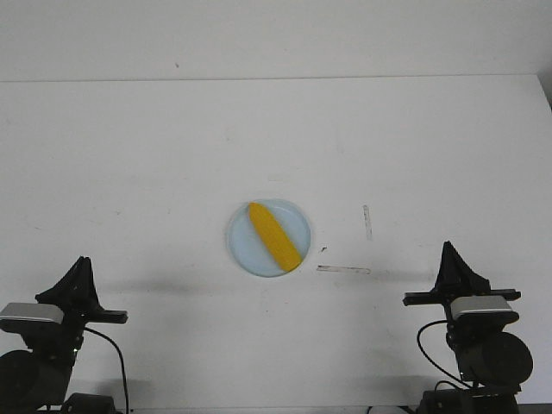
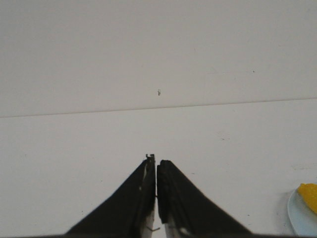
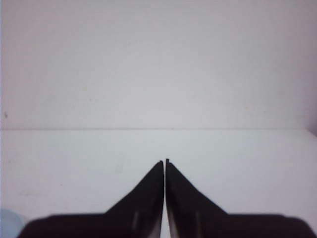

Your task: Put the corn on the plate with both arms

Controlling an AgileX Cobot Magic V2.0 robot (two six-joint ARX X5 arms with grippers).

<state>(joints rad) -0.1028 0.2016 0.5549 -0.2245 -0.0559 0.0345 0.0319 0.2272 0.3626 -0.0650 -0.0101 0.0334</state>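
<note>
The yellow corn lies diagonally on the pale blue plate at the middle of the white table. A tip of the corn and the plate's rim show at the edge of the left wrist view. My left gripper is shut and empty at the near left, well away from the plate; its jaws also show in the left wrist view. My right gripper is shut and empty at the near right, also in the right wrist view.
Two strips of clear tape lie on the table right of the plate. The table's far edge meets a white wall. The table's right edge shows at the far right.
</note>
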